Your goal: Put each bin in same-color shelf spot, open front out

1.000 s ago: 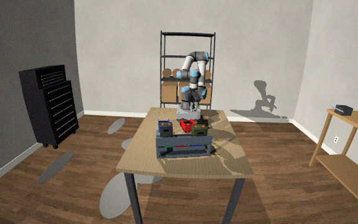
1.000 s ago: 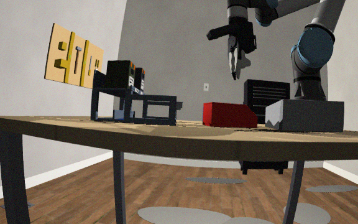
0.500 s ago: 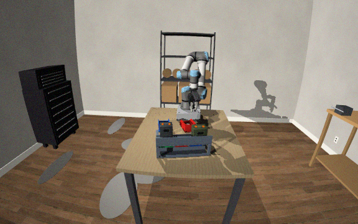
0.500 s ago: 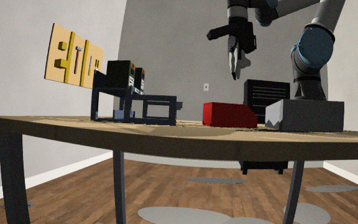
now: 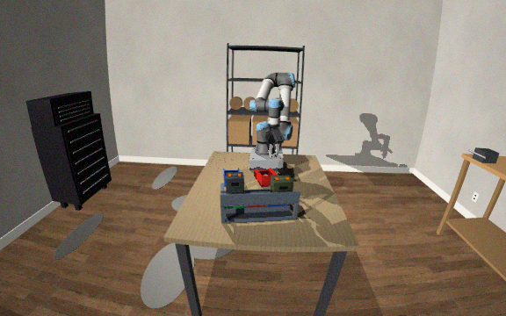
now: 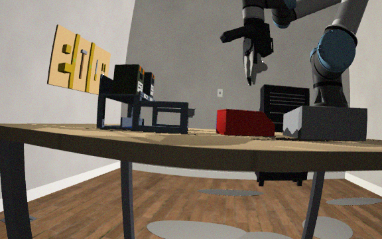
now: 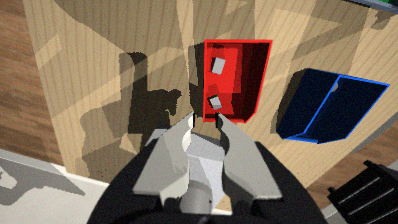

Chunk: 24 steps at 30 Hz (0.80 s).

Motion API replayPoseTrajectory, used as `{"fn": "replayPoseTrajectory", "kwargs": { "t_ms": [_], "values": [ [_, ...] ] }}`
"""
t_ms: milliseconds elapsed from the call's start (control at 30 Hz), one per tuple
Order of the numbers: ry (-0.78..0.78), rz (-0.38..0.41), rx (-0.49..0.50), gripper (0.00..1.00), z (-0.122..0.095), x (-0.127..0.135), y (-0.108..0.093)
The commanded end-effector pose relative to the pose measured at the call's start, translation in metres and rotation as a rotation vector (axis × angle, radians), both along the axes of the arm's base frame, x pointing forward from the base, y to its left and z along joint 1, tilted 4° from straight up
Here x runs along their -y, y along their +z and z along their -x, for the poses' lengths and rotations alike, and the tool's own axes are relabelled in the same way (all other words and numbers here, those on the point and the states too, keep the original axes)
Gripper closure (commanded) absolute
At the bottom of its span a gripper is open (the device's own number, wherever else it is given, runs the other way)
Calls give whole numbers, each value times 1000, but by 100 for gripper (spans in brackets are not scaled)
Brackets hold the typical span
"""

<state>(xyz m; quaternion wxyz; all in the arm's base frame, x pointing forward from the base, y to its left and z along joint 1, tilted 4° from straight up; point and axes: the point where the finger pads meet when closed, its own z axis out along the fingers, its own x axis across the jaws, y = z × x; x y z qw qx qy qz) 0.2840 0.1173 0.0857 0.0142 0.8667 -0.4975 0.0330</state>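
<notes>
The red bin [image 7: 235, 80] lies on the table with two small grey parts [image 7: 216, 102] inside; it also shows in the top and exterior views [image 5: 264, 176] [image 6: 244, 123]. The blue bin [image 7: 330, 107] lies on the table beside it [image 5: 231, 172]. My gripper [image 7: 205, 113] [image 6: 251, 79] hangs well above the table near the red bin's near edge. Its fingers stand slightly apart with nothing between them. The low shelf [image 5: 259, 206] stands in the middle of the table with green, red and blue marks [image 5: 256, 205] along its lower board.
Two dark boxes [image 5: 235, 182] [image 5: 282, 184] sit on top of the shelf. The robot's grey base [image 6: 325, 123] stands on the table just behind the red bin. A tool board [image 6: 78, 61] hangs on the wall.
</notes>
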Motion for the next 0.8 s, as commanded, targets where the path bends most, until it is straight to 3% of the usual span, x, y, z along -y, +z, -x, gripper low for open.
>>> {"fn": "replayPoseTrajectory", "kwargs": {
  "t_ms": [0, 767],
  "values": [
    [2, 0, -5, 85, 1, 0, -6],
    [1, 0, -5, 85, 0, 2, -40]
  ]
}}
